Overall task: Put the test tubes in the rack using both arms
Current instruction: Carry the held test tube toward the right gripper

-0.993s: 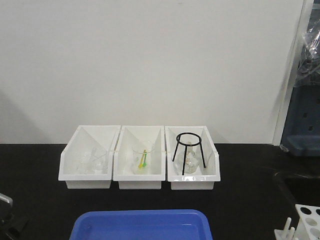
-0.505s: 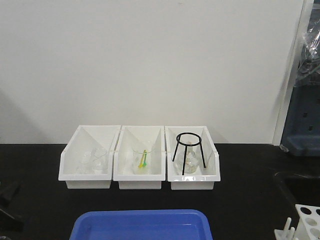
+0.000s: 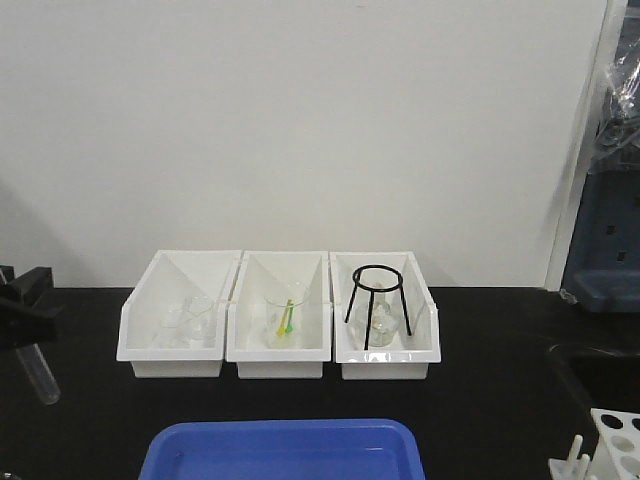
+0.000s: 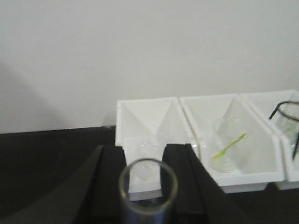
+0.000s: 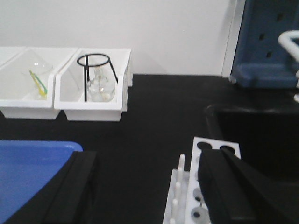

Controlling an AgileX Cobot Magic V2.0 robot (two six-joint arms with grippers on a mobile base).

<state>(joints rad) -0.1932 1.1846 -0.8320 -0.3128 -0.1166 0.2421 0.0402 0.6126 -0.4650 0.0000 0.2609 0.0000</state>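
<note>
L gripper (image 4: 145, 161) clenched on test tube (image 4: 148, 184), tube hangs below fingers, far left of rack (image 5: 216, 143). R gripper (image 5: 147, 161) spread wide, empty, near rack.

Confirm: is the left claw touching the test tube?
Touching. Left wrist view: the test tube sits clamped in the left claw, with a black finger pressed against each side.
</note>
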